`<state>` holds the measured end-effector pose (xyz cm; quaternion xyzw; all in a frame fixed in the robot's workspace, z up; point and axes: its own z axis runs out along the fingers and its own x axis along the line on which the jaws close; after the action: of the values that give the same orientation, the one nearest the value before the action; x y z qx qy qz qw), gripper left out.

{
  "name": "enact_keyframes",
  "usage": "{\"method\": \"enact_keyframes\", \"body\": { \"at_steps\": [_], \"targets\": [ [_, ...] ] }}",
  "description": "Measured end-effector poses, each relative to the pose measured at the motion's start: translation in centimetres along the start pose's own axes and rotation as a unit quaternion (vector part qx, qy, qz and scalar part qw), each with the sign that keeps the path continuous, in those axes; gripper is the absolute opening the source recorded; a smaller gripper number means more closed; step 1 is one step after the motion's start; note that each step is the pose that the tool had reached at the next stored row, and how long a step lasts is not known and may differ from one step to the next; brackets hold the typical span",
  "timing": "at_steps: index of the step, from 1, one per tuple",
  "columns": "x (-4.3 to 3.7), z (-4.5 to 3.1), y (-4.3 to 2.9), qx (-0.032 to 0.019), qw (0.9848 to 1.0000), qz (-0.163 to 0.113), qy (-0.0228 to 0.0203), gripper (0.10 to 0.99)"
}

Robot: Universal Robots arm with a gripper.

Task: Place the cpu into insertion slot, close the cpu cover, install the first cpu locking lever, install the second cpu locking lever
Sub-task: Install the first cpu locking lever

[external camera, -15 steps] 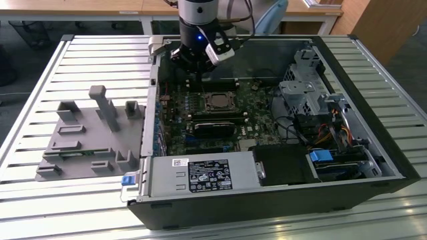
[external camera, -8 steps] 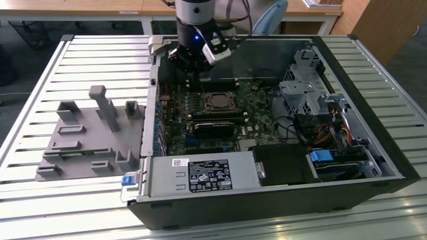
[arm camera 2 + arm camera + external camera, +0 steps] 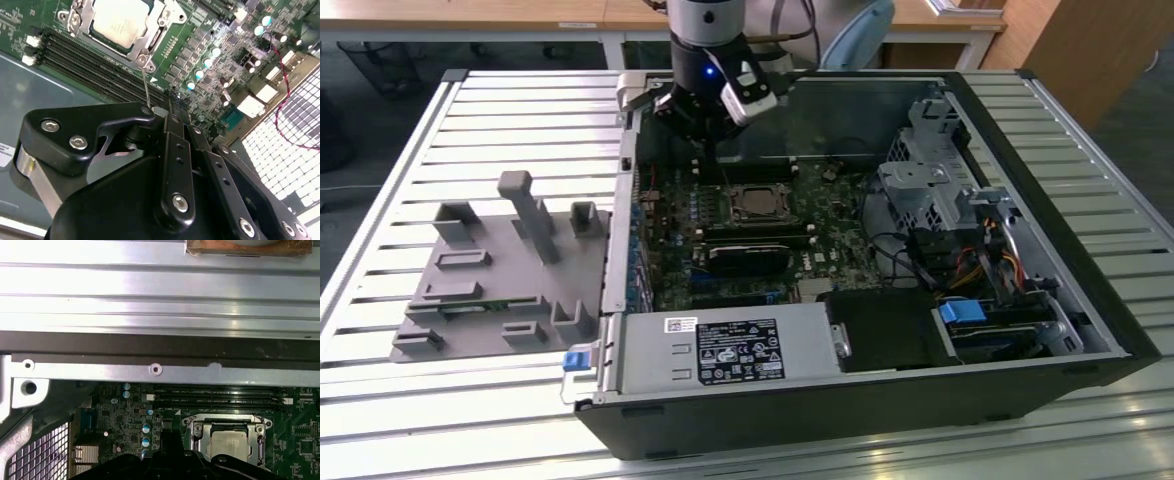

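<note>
The cpu lies in the insertion slot on the green board, its silver-tan face up. The cpu cover is folded down around it as a silver frame; both wrist views show this, with the cover framing the chip. A thin wire cpu locking lever rises from the socket's corner up to my gripper. The gripper's black fingers look closed together on the lever's end. In the exterior view the gripper hangs just behind the socket, over the board's rear edge.
The open computer case lies on a slatted metal table. Memory slots run beside the socket. A power supply sits at the case front, drive cages and cables at the exterior view's right. A grey fixture stands left of the case.
</note>
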<state>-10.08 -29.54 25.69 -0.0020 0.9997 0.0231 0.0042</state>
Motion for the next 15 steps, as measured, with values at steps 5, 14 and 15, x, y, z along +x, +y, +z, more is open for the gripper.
{"method": "enact_keyframes", "body": {
  "at_steps": [5, 14, 15],
  "targets": [
    [-0.03, 0.07, 0.23, 0.0000, 1.0000, 0.000, 0.0000, 0.106],
    [-1.89, 0.20, 0.24, 0.0000, 1.0000, 0.000, 0.0001, 0.106],
    [-2.29, 0.21, 0.23, 0.0000, 1.0000, 0.000, 0.0002, 0.106]
  ]
}}
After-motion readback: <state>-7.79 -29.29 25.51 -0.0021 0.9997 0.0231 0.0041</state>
